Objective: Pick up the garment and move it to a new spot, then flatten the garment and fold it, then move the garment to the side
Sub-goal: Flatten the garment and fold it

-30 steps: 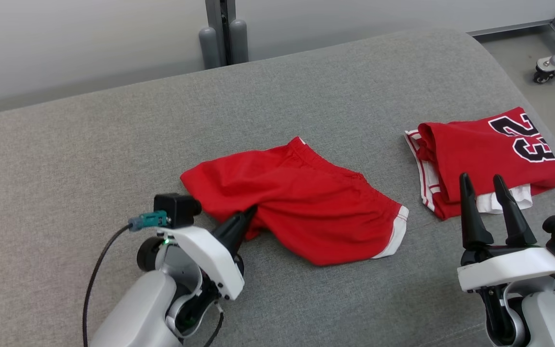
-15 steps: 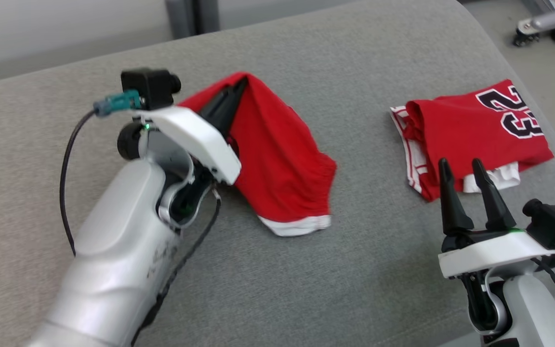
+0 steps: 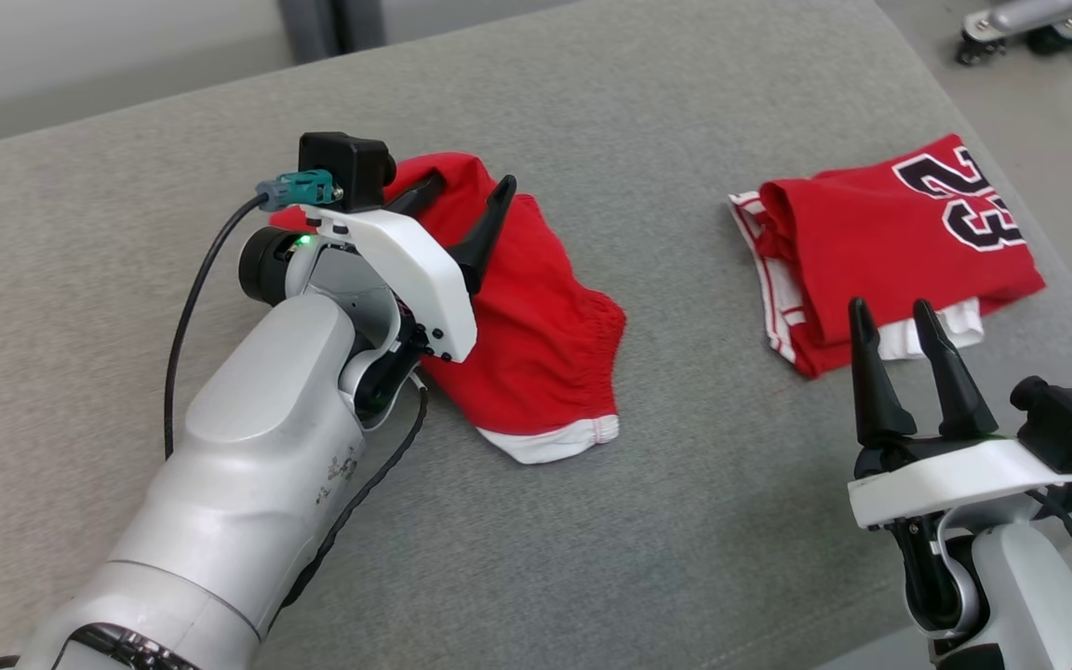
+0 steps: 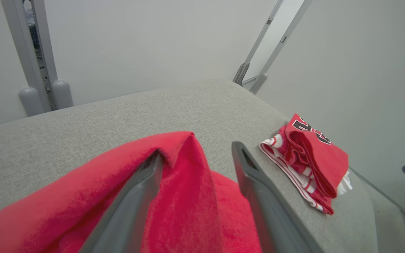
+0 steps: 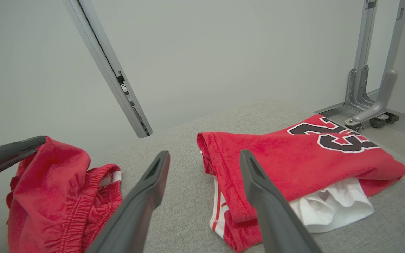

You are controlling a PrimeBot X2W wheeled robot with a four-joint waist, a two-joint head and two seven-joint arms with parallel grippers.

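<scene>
- Left gripper (image 3: 473,181) has parted its fingers since half a second ago; it was pinched on the red shorts (image 3: 545,326), which now sag lower.
- It now stands wide open with nothing clamped. A peak of cloth drapes on one finger (image 4: 132,196).
- The shorts lie crumpled mid-cushion (image 3: 685,140), toward its far edge.
- Right gripper (image 3: 888,312) is wide open and empty, near the front-right corner.
- Folded jersey (image 3: 890,233) lies by the right edge.

Garment (image 3: 545,335): matt cloth, poss. fleecy
</scene>
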